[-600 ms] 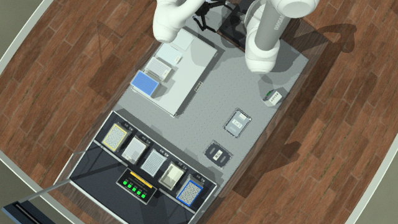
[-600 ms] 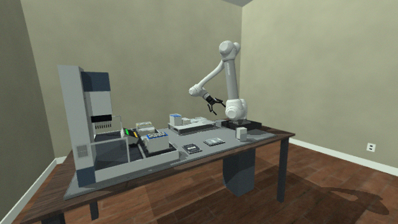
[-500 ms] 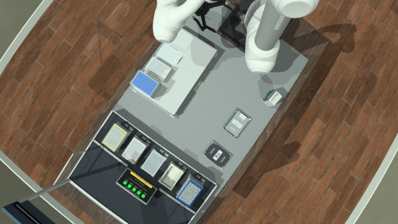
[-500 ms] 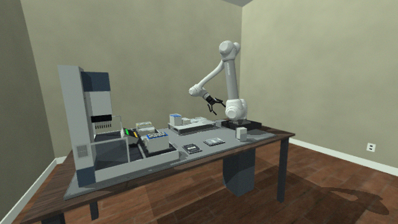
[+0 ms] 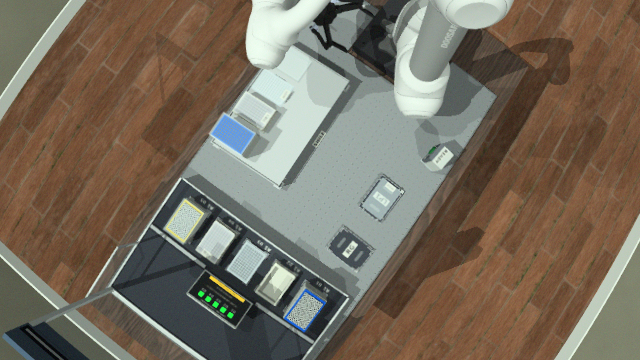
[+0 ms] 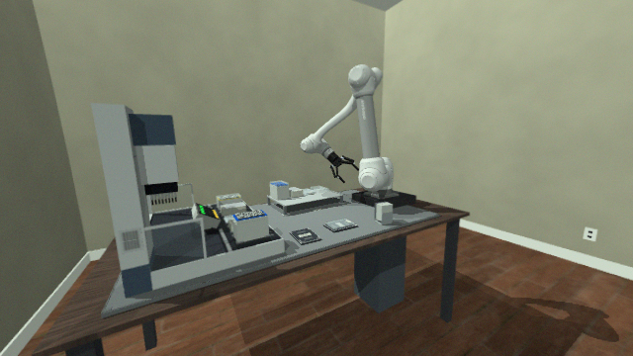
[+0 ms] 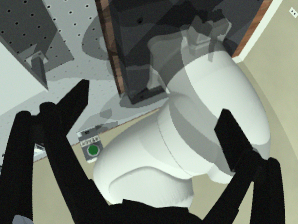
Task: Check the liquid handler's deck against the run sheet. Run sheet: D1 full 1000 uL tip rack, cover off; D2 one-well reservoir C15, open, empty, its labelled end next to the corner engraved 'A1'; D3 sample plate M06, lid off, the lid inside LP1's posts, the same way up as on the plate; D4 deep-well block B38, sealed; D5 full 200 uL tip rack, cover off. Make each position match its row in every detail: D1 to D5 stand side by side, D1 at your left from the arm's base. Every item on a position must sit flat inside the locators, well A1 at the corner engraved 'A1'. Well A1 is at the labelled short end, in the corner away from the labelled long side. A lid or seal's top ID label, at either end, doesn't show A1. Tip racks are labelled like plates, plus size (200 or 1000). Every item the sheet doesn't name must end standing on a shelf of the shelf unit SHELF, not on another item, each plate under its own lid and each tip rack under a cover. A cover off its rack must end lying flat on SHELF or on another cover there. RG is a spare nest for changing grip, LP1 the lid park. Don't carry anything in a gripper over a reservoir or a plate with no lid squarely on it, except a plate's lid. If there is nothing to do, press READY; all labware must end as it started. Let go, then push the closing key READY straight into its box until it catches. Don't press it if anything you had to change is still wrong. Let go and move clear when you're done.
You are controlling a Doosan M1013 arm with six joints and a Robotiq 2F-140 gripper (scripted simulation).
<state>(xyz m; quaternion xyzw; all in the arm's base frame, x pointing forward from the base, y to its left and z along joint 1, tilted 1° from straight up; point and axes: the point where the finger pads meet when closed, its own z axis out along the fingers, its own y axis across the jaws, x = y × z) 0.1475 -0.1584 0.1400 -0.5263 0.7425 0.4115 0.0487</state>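
Observation:
My gripper is open and empty. It hangs in the air beside the arm's base, above the far end of the shelf unit SHELF. It also shows in the side view and in the wrist view. The deck holds, in a row, a blue-rimmed tip rack, an open cream reservoir, a well plate without a lid, a pale block and a yellow-rimmed tip rack. A lid lies in LP1. The READY box stands near the table edge.
SHELF carries a blue-topped item, two white racks or plates and a flat pale piece. The spare nest RG holds nothing. The liquid handler's tower rises behind the deck. The arm's base is close to my gripper.

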